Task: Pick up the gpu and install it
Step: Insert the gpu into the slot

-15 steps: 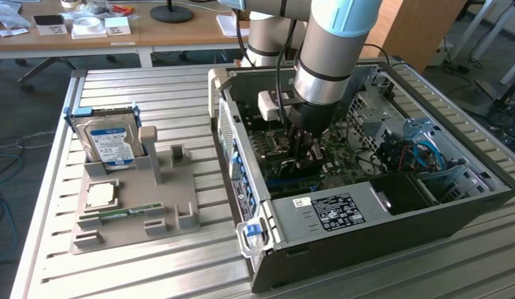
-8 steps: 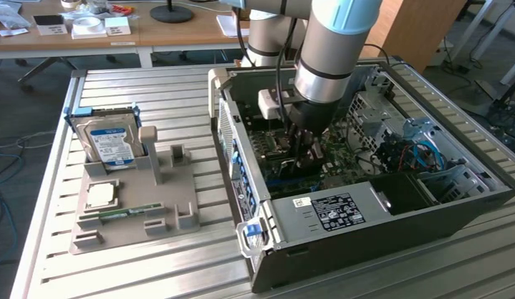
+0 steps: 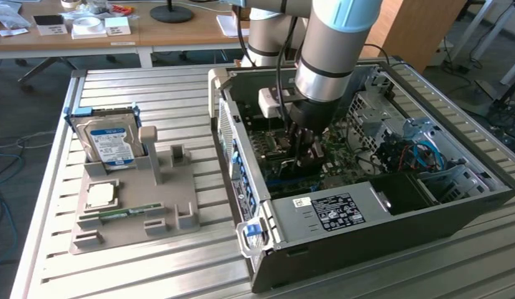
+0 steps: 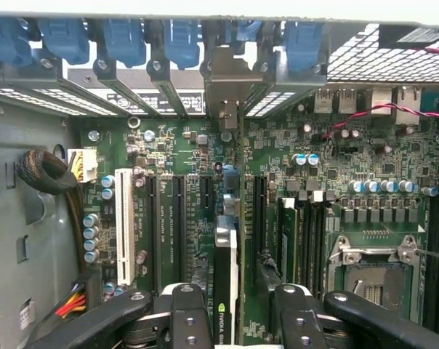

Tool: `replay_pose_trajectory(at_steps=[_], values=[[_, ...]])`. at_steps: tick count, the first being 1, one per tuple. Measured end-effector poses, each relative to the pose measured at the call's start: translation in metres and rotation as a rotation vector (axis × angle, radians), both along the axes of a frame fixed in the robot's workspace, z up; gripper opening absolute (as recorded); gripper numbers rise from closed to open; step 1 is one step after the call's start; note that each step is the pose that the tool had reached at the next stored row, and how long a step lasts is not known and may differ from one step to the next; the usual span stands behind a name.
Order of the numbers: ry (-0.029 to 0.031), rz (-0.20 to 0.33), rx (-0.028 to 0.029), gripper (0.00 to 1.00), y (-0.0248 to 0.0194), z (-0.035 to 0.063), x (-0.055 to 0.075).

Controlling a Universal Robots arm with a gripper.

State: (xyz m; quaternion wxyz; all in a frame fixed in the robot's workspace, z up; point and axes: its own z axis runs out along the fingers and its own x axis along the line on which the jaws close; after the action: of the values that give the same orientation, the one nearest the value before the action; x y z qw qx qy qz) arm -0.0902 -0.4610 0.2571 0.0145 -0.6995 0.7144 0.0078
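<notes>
My gripper (image 3: 308,163) reaches down into the open computer case (image 3: 457,205), low over the motherboard (image 3: 279,171). In the wrist view the gpu (image 4: 226,269) stands edge-on between the black fingers (image 4: 184,314), with a small logo on its edge. Its silvery end bracket (image 4: 224,91) sits against the case's rear slot openings, among the blue clips (image 4: 125,36). The card lines up along the dark expansion slots of the motherboard (image 4: 190,153). My gripper (image 4: 230,321) is part open around the card. How deep the card sits in its slot is hidden.
A grey holder (image 3: 133,205) at the exterior view's left carries a hard drive (image 3: 108,140), a processor (image 3: 100,194) and a RAM stick (image 3: 125,213). Inside the case are the power supply (image 3: 341,208), a white slot (image 4: 123,233), the processor socket (image 4: 372,269) and loose cables (image 4: 45,174).
</notes>
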Motion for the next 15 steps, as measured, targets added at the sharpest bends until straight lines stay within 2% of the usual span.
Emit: replay_pose_trajectory(at_steps=[12,14,15], values=[[-0.0001,0.0,0.0002,0.4,0.0,0.0009,0.0],[-0.0001,0.0,0.0001,0.38,0.0,0.001,0.0],[-0.0001,0.0,-0.0003,0.32,-0.0001,0.001,0.0]])
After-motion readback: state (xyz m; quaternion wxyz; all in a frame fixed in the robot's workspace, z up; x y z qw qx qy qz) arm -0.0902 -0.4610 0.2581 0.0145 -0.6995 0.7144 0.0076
